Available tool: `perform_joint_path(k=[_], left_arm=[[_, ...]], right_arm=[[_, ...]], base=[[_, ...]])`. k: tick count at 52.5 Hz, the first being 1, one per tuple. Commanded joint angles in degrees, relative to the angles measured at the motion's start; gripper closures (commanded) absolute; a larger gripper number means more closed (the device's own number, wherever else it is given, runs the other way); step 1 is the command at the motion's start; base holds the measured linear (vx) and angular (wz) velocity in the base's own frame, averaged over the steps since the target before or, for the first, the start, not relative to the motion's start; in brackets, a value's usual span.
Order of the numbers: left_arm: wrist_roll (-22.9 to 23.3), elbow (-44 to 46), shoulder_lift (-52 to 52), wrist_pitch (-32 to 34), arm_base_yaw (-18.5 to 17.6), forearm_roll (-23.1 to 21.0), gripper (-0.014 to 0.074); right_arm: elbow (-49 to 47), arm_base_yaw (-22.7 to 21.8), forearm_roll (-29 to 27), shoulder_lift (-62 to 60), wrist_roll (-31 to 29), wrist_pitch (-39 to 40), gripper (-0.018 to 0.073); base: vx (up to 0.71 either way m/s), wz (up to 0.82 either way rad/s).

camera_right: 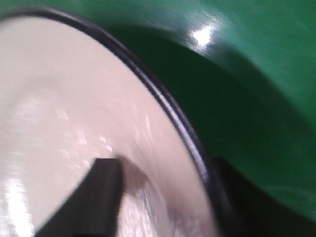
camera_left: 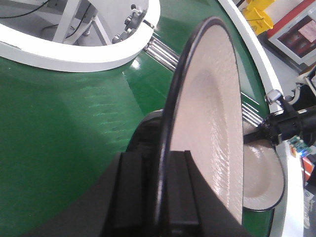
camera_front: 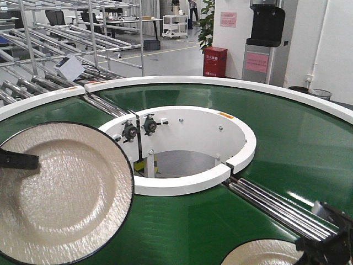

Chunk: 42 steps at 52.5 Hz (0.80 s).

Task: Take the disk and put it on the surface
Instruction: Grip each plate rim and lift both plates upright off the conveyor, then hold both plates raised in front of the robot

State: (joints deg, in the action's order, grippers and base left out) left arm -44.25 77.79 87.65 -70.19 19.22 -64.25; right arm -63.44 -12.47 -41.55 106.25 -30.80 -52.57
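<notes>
Two cream, black-rimmed round disks show in the front view. The raised disk (camera_front: 60, 193) tilts above the dark green curved conveyor belt (camera_front: 287, 138) at lower left, with my left gripper (camera_front: 22, 160) on its rim and the white inner ring (camera_front: 187, 182) near its right edge. The second disk (camera_front: 265, 254) lies low by the right gripper (camera_front: 325, 243). In the left wrist view, the fingers (camera_left: 131, 192) are clamped on the raised disk's edge, with open belt beneath. The right wrist view is blurred: fingers (camera_right: 94, 197) straddle the second disk's rim, and I cannot tell whether they grip.
</notes>
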Motion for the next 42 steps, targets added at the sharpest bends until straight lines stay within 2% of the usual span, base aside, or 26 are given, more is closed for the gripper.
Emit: perform_joint_path(k=[1,11,22,28,42], left_arm=[[1.1,1.8,-2.6,-0.1,-0.4,-7.9,0.0604],[1.2,1.8,-2.6,-0.1,-0.4,-7.9,0.0604],[2.9,1.8,-2.6,0.0,-0.4,-7.8,0.0604],[6.0,1.8,-2.4,0.0,-0.4,-7.7,0.0604],[7.6,0.5,-2.7,-1.8,-0.4,-7.8,0.0604]], right_arm=[[-1.1,0.7,-2.7,-2.4,-0.5,-0.2,0.0575],[-1.1,0.1,-6.9,-5.9,0.3,-2.1,0.0572],[-1.1,-1.8,-19.2,-13.9,1.7,-3.5,0.0569],[-1.1,-2.2,-24.7,-18.9,2.2,-3.7,0.0568],[-1.1,-2.2,-29.8,-28.0,3.6,-4.9,0.0568]], base=[[0.0,0.0],[0.0,0.0],[0.0,0.0],[0.0,0.0],[0.0,0.0]])
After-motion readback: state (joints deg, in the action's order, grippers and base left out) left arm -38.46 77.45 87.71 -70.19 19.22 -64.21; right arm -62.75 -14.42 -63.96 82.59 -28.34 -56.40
